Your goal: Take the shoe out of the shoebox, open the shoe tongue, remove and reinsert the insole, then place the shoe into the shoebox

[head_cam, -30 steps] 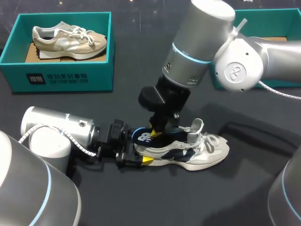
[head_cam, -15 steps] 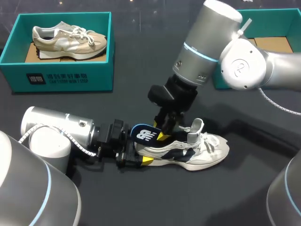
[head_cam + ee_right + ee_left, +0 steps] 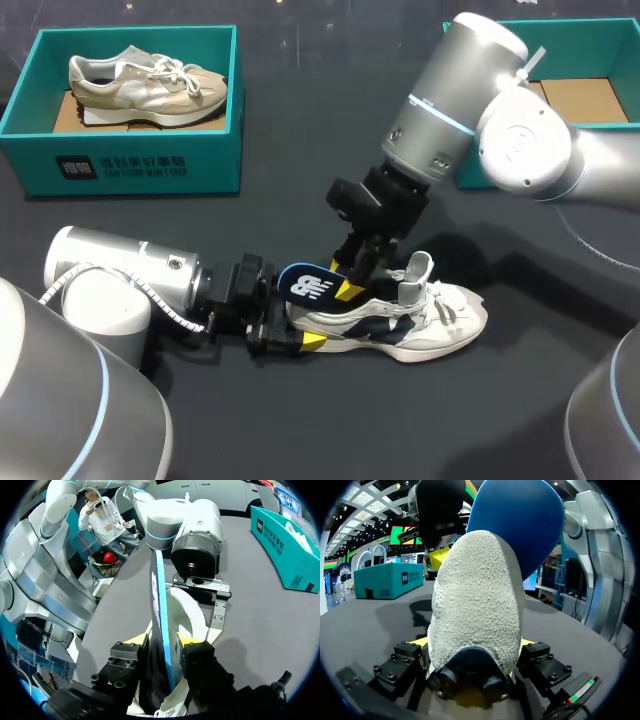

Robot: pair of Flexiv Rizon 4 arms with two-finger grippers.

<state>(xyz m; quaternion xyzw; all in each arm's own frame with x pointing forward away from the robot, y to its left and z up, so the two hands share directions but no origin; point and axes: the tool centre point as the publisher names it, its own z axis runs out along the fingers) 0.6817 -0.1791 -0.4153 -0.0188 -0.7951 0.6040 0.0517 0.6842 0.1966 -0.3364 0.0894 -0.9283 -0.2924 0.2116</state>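
Right now the shoe is lying on its sole on the dark surface, toe pointing twd my right, well apart from both boxes.

- L tool is clamping the heel from both sides. L wrist view: yellow tips are sitting either side of the heel.
- R tool is coming down from above and pinching the blue insole, fingers shut on it edge-on. R wrist view confirms: insole is standing between the tips.
- Insole's heel end is sticking up and back over the collar; front part is looking tucked inside the shoe.
- Tongue is standing up, laces loose.

Step, my read: insole work, prob. the pull-out half, since it is only partly clear. Can't rule out re-seating.

Next move is calling for:
- L tool bracing the heel firmly
- R tool drawing the insole up and back along the shoe's length so the toe end slides free w/o buckling

Empty teal box is waiting at far right. Other box, far left, is holding a tan shoe.
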